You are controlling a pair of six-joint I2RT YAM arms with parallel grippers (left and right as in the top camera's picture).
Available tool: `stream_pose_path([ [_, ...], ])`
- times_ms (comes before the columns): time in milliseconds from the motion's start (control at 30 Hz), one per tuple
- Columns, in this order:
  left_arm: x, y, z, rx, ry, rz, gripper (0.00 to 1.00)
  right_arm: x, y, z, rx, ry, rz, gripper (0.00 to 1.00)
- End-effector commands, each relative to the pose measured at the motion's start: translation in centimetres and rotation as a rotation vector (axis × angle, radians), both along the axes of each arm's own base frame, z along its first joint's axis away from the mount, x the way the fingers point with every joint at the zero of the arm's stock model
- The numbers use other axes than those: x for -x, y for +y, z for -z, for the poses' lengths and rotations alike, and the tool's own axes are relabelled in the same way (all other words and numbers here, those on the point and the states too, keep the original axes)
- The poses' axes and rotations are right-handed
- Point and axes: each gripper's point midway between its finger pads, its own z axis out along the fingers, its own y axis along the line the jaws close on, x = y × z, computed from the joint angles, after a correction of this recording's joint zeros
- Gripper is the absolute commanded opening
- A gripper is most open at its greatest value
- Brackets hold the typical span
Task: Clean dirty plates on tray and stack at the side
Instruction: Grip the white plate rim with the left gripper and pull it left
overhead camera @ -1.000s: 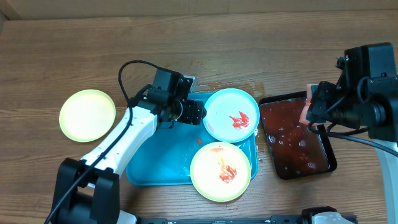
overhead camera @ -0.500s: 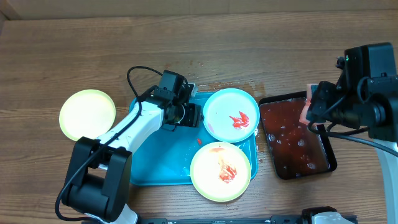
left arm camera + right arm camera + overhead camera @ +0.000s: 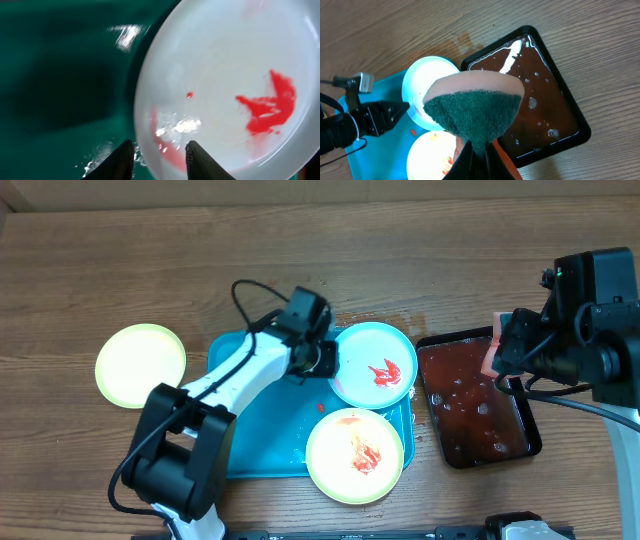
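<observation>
My left gripper (image 3: 160,146) has its jaws a small gap apart, with the rim of the light blue plate (image 3: 225,65) running between them. 1 finger sits over the red-smeared face and 1 outside it, over the wet tray (image 3: 60,75). I cannot tell whether they pinch the rim. My right gripper (image 3: 480,152) is clamped tight on a green-faced sponge (image 3: 472,107) that sticks out ahead of its jaws, with the dark tray (image 3: 545,115) beyond.

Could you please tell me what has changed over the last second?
The left pincer lowered and narrowed astride the left rim of the blue plate, grip unclear. The right pincer kept its sponge; nothing else moved.
</observation>
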Motion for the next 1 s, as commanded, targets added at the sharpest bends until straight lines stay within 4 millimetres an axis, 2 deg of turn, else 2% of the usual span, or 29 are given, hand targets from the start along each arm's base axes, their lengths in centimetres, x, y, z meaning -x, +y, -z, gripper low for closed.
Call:
stream_pose_path([
  [0, -1.7, -0.2, -0.5, -0.058, -0.028, -0.083, 0.28, -0.2, -0.1, -0.3, -0.001, -0.014, 0.007, 0.04],
  [133, -1.5, 0.0, 0.3, -0.064, 0.021, -0.147, 0.26, -0.2, -0.1, -0.2, -0.001, -0.013, 0.007, 0.04],
  [267, -0.6, 0.6, 2.1, -0.099, 0.087, -0.163, 0.36, -0.1, -0.2, -0.2, 0.0, -0.009, 0.006, 0.04],
  [333, -0.3, 0.8, 2.6, -0.112, 0.102, -0.164, 0.45, -0.1, -0.2, -0.2, 0.001, -0.007, 0.003, 0.04],
  [400, -0.5, 1.0, 2.5, -0.124, 0.091, -0.17, 0.47, 0.0, -0.2, -0.2, 0.001, -0.005, 0.003, 0.04],
  [467, -0.8, 1.2, 2.5, -0.133, 0.083, -0.182, 0.39, 0.0, -0.2, -0.2, 0.001, -0.005, 0.003, 0.04],
  [567, -0.6, 1.6, 2.6, -0.148, 0.093, -0.191, 0.08, 0.0, -0.2, -0.1, 0.002, -0.003, 0.003, 0.04],
  [600, -0.5, 1.9, 2.7, -0.162, 0.098, -0.206, 0.04, 0.0, -0.2, -0.1, 0.002, -0.002, 0.003, 0.04],
  [767, -0.4, 3.2, 2.9, -0.224, 0.092, -0.228, 0.04, 0.2, -0.2, -0.1, 0.002, 0.004, 0.003, 0.04],
  [867, -0.5, 5.4, 2.8, -0.307, 0.089, -0.298, 0.04, 0.2, 0.0, -0.1, -0.006, 0.005, -0.001, 0.04],
  [967, -0.9, 7.0, 1.9, -0.341, 0.077, -0.33, 0.04, 0.1, 0.4, -0.1, -0.016, 0.002, -0.032, 0.04],
])
